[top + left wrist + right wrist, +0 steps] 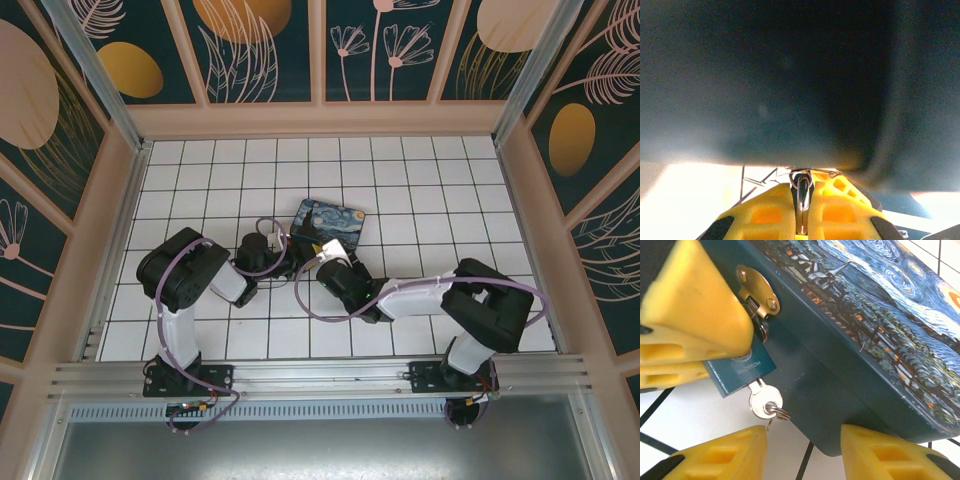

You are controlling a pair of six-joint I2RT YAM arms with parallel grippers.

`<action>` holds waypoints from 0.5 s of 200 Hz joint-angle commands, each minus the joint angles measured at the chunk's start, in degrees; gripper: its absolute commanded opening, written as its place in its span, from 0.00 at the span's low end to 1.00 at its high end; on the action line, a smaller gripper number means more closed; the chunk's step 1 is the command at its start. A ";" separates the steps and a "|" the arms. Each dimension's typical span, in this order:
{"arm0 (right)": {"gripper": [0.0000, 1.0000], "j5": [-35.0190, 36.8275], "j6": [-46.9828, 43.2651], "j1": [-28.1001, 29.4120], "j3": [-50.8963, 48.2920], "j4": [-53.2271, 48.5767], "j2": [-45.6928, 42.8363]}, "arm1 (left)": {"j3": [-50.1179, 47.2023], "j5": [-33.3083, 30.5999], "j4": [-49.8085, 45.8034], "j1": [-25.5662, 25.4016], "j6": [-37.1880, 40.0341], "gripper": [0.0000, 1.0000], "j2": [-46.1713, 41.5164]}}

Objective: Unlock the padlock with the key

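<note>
**A:** Padlock question. The small teal-blue flat metal padlock [742, 371] hangs from the round brass hasp [757, 287] on the front wall of the blue painted tin box with the starry-night lid [880, 330], which sits on the white tiled bench [695, 415]. Why are both arms crowded in on it?

**B:** Because it dangles. If I turn the key with the lock loose, I reckon the whole body just swings round with it. So my left tool [802, 207] is clamped on the padlock, yellow fingers [690, 315] over the upper part of the body, to pin it against twisting.

**A:** And the key?

**B:** The small silver flat-headed key [764, 401] is already in the keyhole at the bottom edge, with its head and little wire ring [778, 413] poking out below. My right tool [802, 442] sits just beneath, jaws apart and gripping nothing. The key head is just above one fingertip, not between them yet. My guess at the next bit: line up on the head, pinch, twist. The shackle's mostly hidden behind my finger, so I can't tell if it has popped.
</note>
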 commanded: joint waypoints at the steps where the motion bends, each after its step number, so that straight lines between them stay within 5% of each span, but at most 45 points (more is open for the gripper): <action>1: 0.43 0.83 -1.48 -1.57 2.66 1.92 0.87 | 0.41 2.64 1.56 -0.10 1.46 0.00 -1.47; 72: 0.21 -3.95 -1.22 -3.38 6.30 3.44 2.85 | -0.04 3.12 1.82 -0.11 1.67 0.00 -1.36; 100: 0.00 -12.04 2.34 -4.56 7.35 5.03 2.45 | -0.64 3.34 2.15 -0.14 1.55 0.00 -1.11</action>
